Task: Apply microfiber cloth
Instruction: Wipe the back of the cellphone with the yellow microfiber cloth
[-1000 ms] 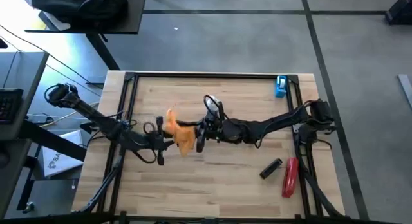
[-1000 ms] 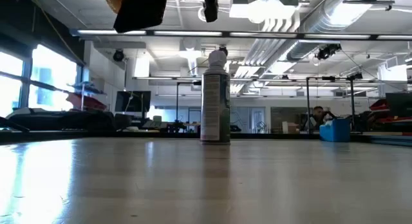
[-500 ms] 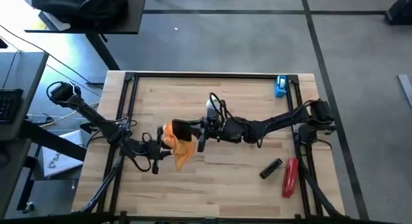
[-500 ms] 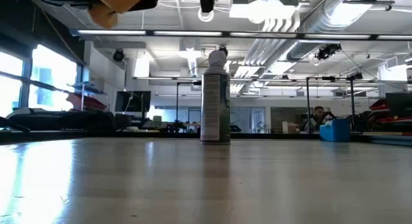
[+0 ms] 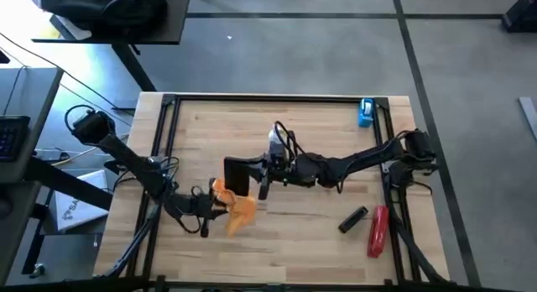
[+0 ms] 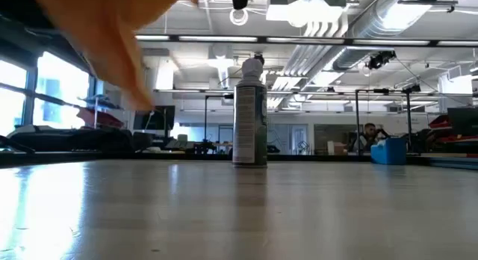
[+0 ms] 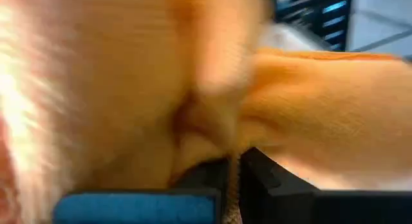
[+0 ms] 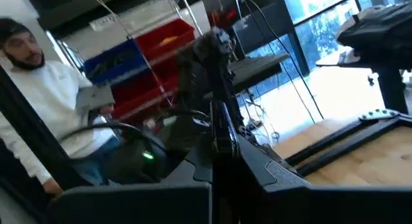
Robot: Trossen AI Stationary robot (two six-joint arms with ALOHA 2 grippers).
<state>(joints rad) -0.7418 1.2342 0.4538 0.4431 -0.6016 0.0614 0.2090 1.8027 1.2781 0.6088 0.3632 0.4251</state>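
The orange-yellow microfiber cloth [image 5: 241, 210] hangs from my left gripper [image 5: 216, 201], which is shut on it near the table's middle, a little toward the near edge. It fills the left wrist view [image 7: 193, 89] and blurs across the low view's upper left [image 6: 112, 51]. Just beyond the cloth, my right gripper [image 5: 258, 176] is shut on a black phone [image 5: 237, 174], held above the table with its flat face up. The cloth is now apart from the phone. My left gripper pinches a bunched fold of the cloth [image 7: 212, 150] between its two fingers, coming level from the table's left. The cloth is lifted clear and droops slack past the fingertips. My right gripper holds the phone by its right end [image 5: 250, 174], reaching level from the table's right. The phone is clear of the table, sticking out leftward past the fingers.
A spray can [image 5: 275, 141] stands upright just behind the right gripper, also central in the low view [image 6: 250, 114]. A blue object [image 5: 367, 112] sits at the far right corner. A red tool [image 5: 378, 231] and a small black object [image 5: 353, 218] lie near right. A person [image 8: 45, 108] stands beyond the table.
My left gripper has drawn the cloth off the phone, going toward the table's near edge and down. The cloth now hangs apart from the phone, whose dark face shows uncovered. My right gripper has stayed nearly in place.
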